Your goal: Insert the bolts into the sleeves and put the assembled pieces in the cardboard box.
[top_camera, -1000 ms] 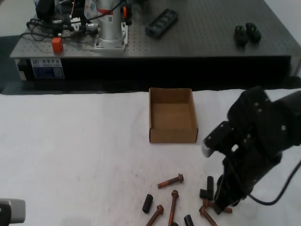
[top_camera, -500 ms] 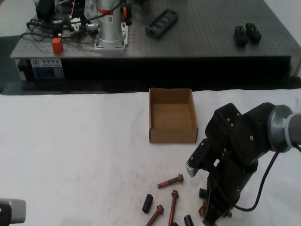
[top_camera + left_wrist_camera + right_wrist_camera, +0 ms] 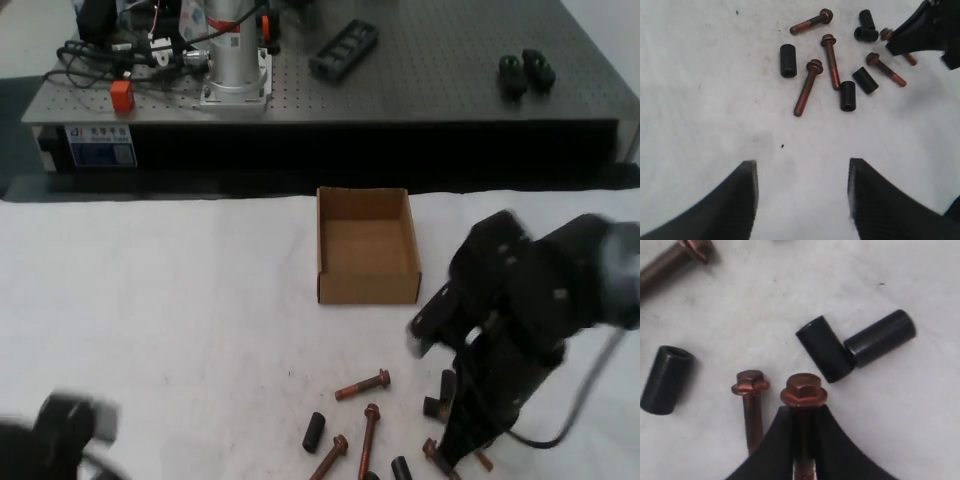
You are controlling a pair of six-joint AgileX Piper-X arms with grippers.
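White cloth [image 3: 180, 330] covers the bench, with a dark perforated metal table [image 3: 420, 60] behind it.

From the high view, the open brown cardboard box [image 3: 367, 247] sits mid-cloth. The right gripper [image 3: 462, 445] is down among the scattered copper-coloured hex-head bolts [image 3: 362, 384] and short black cylindrical sleeves [image 3: 314, 431], on the near side of the box. A blurred dark shape at the near corner is probably the left arm, though I wouldn't swear to it.

From the left wrist view, the left gripper [image 3: 802, 172] hangs with its jaws wide apart and nothing between them. It is over bare cloth, well apart from the pile.

From the right wrist view, the worry is plain. The right gripper [image 3: 802, 412] is clamped on the gripped bolt [image 3: 803, 390] high on the shank, just under the head. Pinched so near one end, it could swing or slip once lifted and then miss a sleeve's bore. A neighbouring bolt [image 3: 751, 386] lies just beside one finger, roughly parallel, and might get dragged along. Two touching sleeves [image 3: 826, 356] rest just beyond the bolt head, where a forward nudge would set them rolling. The gripped bolt's head juts past the fingertips, with its shank running back between them.
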